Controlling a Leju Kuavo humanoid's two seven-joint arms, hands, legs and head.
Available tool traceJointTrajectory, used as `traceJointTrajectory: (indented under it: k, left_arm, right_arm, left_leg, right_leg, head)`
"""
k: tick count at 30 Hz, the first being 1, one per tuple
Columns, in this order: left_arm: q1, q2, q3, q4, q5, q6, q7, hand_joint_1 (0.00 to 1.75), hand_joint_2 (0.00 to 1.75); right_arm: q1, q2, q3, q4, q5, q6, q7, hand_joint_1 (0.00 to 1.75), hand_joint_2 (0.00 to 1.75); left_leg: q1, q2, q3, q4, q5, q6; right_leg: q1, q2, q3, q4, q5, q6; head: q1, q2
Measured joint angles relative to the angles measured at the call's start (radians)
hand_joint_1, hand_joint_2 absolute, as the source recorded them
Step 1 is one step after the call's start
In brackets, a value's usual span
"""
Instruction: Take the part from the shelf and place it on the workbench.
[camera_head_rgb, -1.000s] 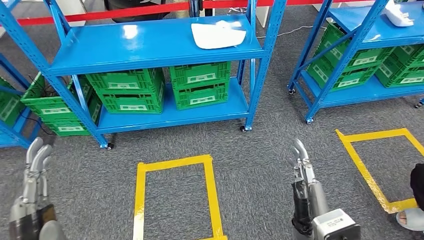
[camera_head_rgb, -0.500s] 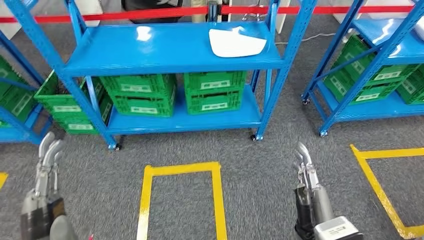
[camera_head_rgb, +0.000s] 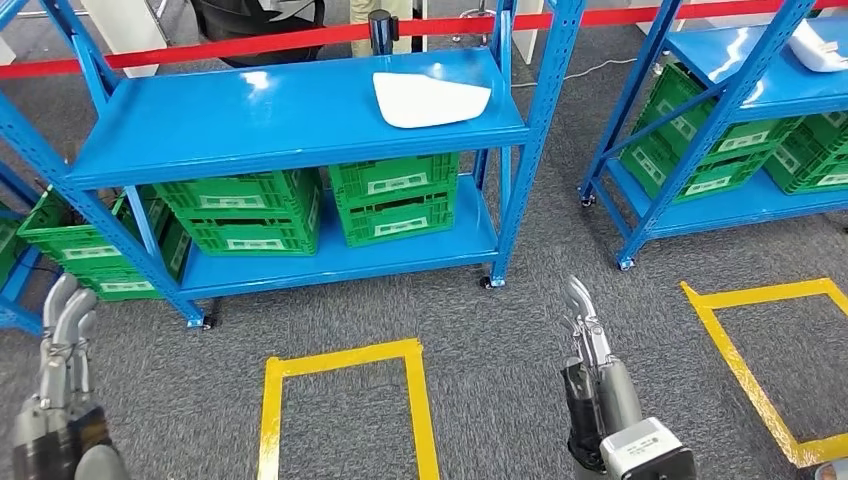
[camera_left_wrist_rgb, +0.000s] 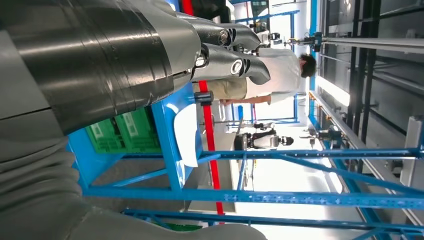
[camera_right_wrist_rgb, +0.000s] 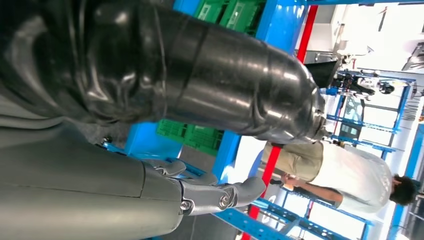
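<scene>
We are at the very start: our left hand (camera_head_rgb: 62, 345) and right hand (camera_head_rgb: 588, 340) hang low with fingers straight and loose, holding nothing, and the white part (camera_head_rgb: 428, 98) lies untouched on the top of the blue shelf (camera_head_rgb: 200, 125), well ahead of both hands and nearer the right one. Everything is left to do: reach, grasp, carry to a bench we cannot see here. Grey carpet (camera_head_rgb: 500, 340) with a yellow tape box (camera_head_rgb: 345, 352) lies between the hands, green crates (camera_head_rgb: 390, 200) sit under the part, and a red barrier (camera_head_rgb: 250, 42) and a person (camera_left_wrist_rgb: 280, 75) stand beyond the shelf.
</scene>
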Motion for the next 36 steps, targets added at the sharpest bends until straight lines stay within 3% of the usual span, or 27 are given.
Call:
traceJointTrajectory:
  k: [2,5,7,9,10,11,12,13,14,15,18,20,22,24,25,26,27,29,31,33,34,36]
  left_arm:
    - [-0.002,0.0,-0.001,0.001,0.004,0.0,0.002,0.0,0.0]
    - [-0.004,-0.001,-0.002,0.002,0.009,0.0,0.004,0.0,0.0]
    - [-0.006,-0.001,-0.002,0.002,0.013,0.0,0.004,0.0,0.0]
    - [-0.006,-0.001,-0.002,0.003,0.015,0.0,0.005,0.0,0.0]
    - [-0.006,-0.001,-0.002,0.004,0.016,0.0,0.005,0.0,0.0]
    - [-0.006,-0.001,-0.002,0.004,0.017,0.0,0.005,0.0,0.0]
    - [-0.006,-0.001,-0.002,0.005,0.018,0.0,0.005,0.0,0.0]
    - [-0.005,-0.001,-0.002,0.005,0.019,0.0,0.005,0.0,0.0]
    - [-0.005,-0.001,-0.002,0.005,0.02,0.0,0.005,0.0,0.0]
    - [-0.005,-0.001,-0.002,0.005,0.02,0.0,0.005,0.0,0.0]
    - [-0.004,-0.001,-0.003,0.006,0.023,0.0,0.007,0.0,0.0]
    - [-0.004,0.0,-0.003,0.006,0.024,0.0,0.007,0.0,0.0]
    - [-0.005,0.0,-0.004,0.007,0.026,0.0,0.007,0.0,0.0]
    - [-0.005,0.0,-0.004,0.007,0.031,0.0,0.005,0.0,0.0]
    - [-0.004,0.0,-0.004,0.008,0.034,0.0,0.004,0.0,0.0]
    - [-0.004,0.0,-0.004,0.008,0.036,0.0,0.002,0.0,0.0]
    - [-0.004,0.0,-0.004,0.008,0.038,0.0,0.001,0.0,0.0]
    - [-0.004,0.0,-0.004,0.008,0.041,0.0,-0.002,0.0,0.0]
    - [-0.004,0.0,-0.004,0.01,0.046,0.0,-0.005,0.0,0.0]
    - [-0.002,0.0,-0.005,0.01,0.05,0.0,-0.007,0.0,0.0]
    - [-0.002,0.0,-0.005,0.01,0.052,0.0,-0.007,0.0,0.0]
    - [-0.003,-0.001,-0.004,0.01,0.054,0.0,-0.008,0.0,0.0]
  right_arm:
    - [-0.003,0.0,0.001,0.001,0.001,0.001,0.003,0.0,0.0]
    - [-0.006,-0.001,0.002,-0.001,0.003,0.003,0.006,0.0,0.0]
    - [-0.007,-0.002,0.002,-0.001,0.006,0.003,0.008,0.0,0.0]
    - [-0.007,-0.002,0.002,-0.001,0.011,0.001,0.01,0.0,0.0]
    - [-0.006,-0.002,0.002,-0.001,0.014,-0.001,0.012,0.0,0.0]
    - [-0.006,-0.002,0.003,-0.001,0.016,-0.002,0.013,0.0,0.0]
    - [-0.006,-0.002,0.003,-0.001,0.018,-0.004,0.014,0.0,0.0]
    - [-0.006,-0.002,0.003,-0.001,0.018,-0.004,0.016,0.0,0.0]
    - [-0.007,-0.002,0.003,-0.001,0.019,-0.005,0.017,0.0,0.0]
    - [-0.007,-0.002,0.003,0.0,0.018,-0.005,0.017,0.0,0.0]
    - [-0.008,-0.002,0.003,0.0,0.016,-0.005,0.019,0.0,0.0]
    - [-0.009,-0.002,0.003,0.0,0.012,-0.005,0.019,0.0,0.0]
    - [-0.012,-0.002,0.003,0.0,0.007,-0.004,0.016,0.0,0.0]
    - [-0.013,-0.002,0.003,0.0,0.002,-0.004,0.011,0.0,0.0]
    - [-0.013,-0.002,0.004,0.0,0.0,-0.003,0.009,0.0,0.0]
    - [-0.013,-0.002,0.004,0.0,-0.001,-0.002,0.008,0.0,0.0]
    - [-0.013,-0.002,0.004,0.001,-0.001,-0.001,0.007,0.0,0.0]
    - [-0.014,-0.002,0.004,0.001,-0.001,0.001,0.006,0.0,0.0]
    - [-0.016,-0.002,0.004,0.002,-0.001,0.003,0.006,0.0,0.0]
    - [-0.018,-0.001,0.005,0.002,0.0,0.004,0.006,0.0,0.0]
    - [-0.019,-0.001,0.005,0.002,0.0,0.005,0.006,0.0,0.0]
    - [-0.019,-0.001,0.006,0.001,0.001,0.005,0.006,0.0,0.0]
  left_leg:
    - [-0.008,0.0,0.007,-0.027,-0.01,0.01]
    - [0.004,0.0,0.046,-0.051,0.014,0.023]
    - [0.008,0.002,0.064,-0.055,0.011,0.026]
    - [0.009,0.001,0.068,-0.055,0.004,0.027]
    - [0.009,-0.001,0.072,-0.055,0.0,0.026]
    - [0.009,-0.002,0.079,-0.055,-0.007,0.025]
    - [0.01,-0.003,0.088,-0.055,-0.014,0.023]
    - [0.01,-0.004,0.096,-0.055,-0.023,0.021]
    - [0.01,-0.005,0.106,-0.055,-0.03,0.018]
    - [0.01,-0.005,0.11,-0.056,-0.036,0.013]
    - [0.01,-0.005,0.122,-0.056,-0.037,-0.006]
    - [0.011,-0.002,0.122,-0.027,-0.043,-0.016]
    - [0.013,-0.001,0.075,0.059,-0.084,-0.022]
    - [0.015,0.0,-0.007,0.176,-0.129,-0.026]
    - [0.016,0.0,-0.042,0.21,-0.134,-0.027]
    - [0.016,0.001,-0.061,0.212,-0.119,-0.026]
    - [0.017,0.001,-0.06,0.178,-0.081,-0.024]
    - [0.016,0.001,-0.028,0.058,0.008,-0.022]
    - [0.012,0.003,-0.007,-0.017,0.016,-0.019]
    - [0.011,0.004,0.001,-0.026,0.002,-0.01]
    - [0.013,0.004,0.01,-0.026,0.017,-0.003]
    - [0.017,0.003,0.021,-0.029,0.021,0.007]
  right_leg:
    - [0.0,0.0,0.008,0.004,-0.004,0.012]
    - [0.003,0.0,0.009,0.049,-0.022,0.03]
    - [-0.002,0.0,-0.042,0.135,-0.071,0.044]
    - [-0.01,0.0,-0.121,0.244,-0.117,0.054]
    - [-0.013,0.0,-0.152,0.27,-0.119,0.057]
    - [-0.016,0.0,-0.165,0.261,-0.098,0.057]
    - [-0.017,0.0,-0.162,0.218,-0.056,0.057]
    - [-0.018,0.0,-0.149,0.153,-0.002,0.055]
    - [-0.018,-0.001,-0.137,0.098,0.035,0.051]
    - [-0.015,-0.003,-0.127,0.056,0.049,0.046]
    - [-0.008,-0.004,-0.103,0.016,0.048,0.021]
    - [-0.012,-0.004,-0.074,0.0,0.059,0.006]
    - [-0.015,-0.006,-0.052,-0.007,0.056,-0.002]
    - [-0.015,-0.004,-0.046,-0.006,0.048,-0.004]
    - [-0.015,-0.003,-0.043,-0.006,0.043,-0.004]
    - [-0.015,-0.003,-0.037,-0.006,0.037,-0.002]
    - [-0.015,-0.002,-0.028,-0.006,0.03,0.0]
    - [-0.015,-0.001,-0.007,-0.005,0.015,0.007]
    - [-0.013,0.001,-0.001,-0.003,0.002,0.018]
    - [-0.011,0.001,-0.006,0.0,-0.013,0.031]
    - [-0.011,-0.001,-0.005,0.002,-0.021,0.037]
    - [-0.011,-0.002,-0.015,0.042,-0.047,0.047]
  head:
    - [-0.003,0.0]
    - [0.001,0.0]
    - [0.011,0.0]
    - [0.021,0.0]
    - [0.024,0.0]
    - [0.028,0.0]
    - [0.032,0.0]
    - [0.037,0.0]
    - [0.039,0.0]
    - [0.041,0.0]
    - [0.042,0.0]
    - [0.036,0.0]
    - [0.024,0.0]
    - [0.014,0.0]
    - [0.011,0.0]
    - [0.007,0.0]
    - [0.004,0.0]
    - [-0.002,0.0]
    - [-0.008,0.0]
    - [-0.008,0.0]
    - [-0.006,0.0]
    - [0.003,0.0]
